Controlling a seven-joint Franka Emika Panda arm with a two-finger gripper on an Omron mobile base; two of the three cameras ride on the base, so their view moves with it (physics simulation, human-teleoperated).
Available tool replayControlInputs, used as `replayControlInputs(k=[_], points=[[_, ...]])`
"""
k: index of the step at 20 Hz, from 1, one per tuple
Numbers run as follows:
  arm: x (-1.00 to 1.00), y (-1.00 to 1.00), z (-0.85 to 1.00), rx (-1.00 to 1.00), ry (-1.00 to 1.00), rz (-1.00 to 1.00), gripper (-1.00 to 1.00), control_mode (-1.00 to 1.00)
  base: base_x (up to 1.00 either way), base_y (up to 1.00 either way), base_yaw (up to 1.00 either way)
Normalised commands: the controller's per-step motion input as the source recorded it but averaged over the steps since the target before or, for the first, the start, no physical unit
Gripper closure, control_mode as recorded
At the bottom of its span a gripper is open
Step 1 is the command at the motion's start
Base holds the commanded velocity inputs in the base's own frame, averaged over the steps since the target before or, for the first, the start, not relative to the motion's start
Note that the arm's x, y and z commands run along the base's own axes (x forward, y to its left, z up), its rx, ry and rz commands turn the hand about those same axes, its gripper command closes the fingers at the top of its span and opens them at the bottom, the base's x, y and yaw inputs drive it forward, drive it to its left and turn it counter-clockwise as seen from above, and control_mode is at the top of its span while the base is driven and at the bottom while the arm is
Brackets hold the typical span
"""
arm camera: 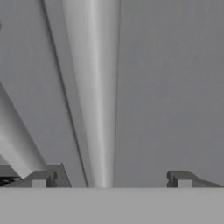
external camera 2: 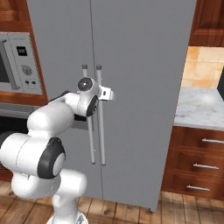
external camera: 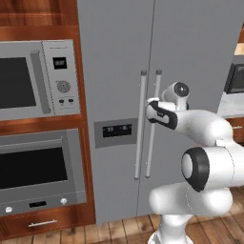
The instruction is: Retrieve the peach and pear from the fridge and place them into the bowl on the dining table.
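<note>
Facing the closed fridge (external camera: 190, 43), the robot's pincer (arm camera: 109, 179) is standing wide open, its two dark tips straddling the right door's bar handle (arm camera: 94, 87) without yet touching it. The peach and pear are presumably waiting behind the shut doors, out of sight. The risk here lies in the neighbouring left door handle (external camera: 141, 124), running just beside the targeted bar: a slightly off-centre closure could be catching both bars, or be slipping off the smooth rounded bar once pulling begins. Room around the handle is looking tight on the seam side and freer toward the fridge's right edge, where a marble-topped desk (external camera 2: 199, 107) with drawers may be limiting how far the door can swing.
</note>
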Motion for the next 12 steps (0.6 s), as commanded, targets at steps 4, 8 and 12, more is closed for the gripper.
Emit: replayControlInputs(k=[4, 8, 12], points=[[0.71, -0.11, -0.17, 0.00, -0.09, 0.00, -1.00, -1.00, 0.00, 0.00, 0.00], [0.77, -0.09, -0.18, 0.00, -0.06, 0.01, -1.00, -1.00, 0.00, 0.00, 0.00], [0.89, -0.16, -0.08, 0.00, 0.00, 0.04, -1.00, -1.00, 0.00, 0.00, 0.00]])
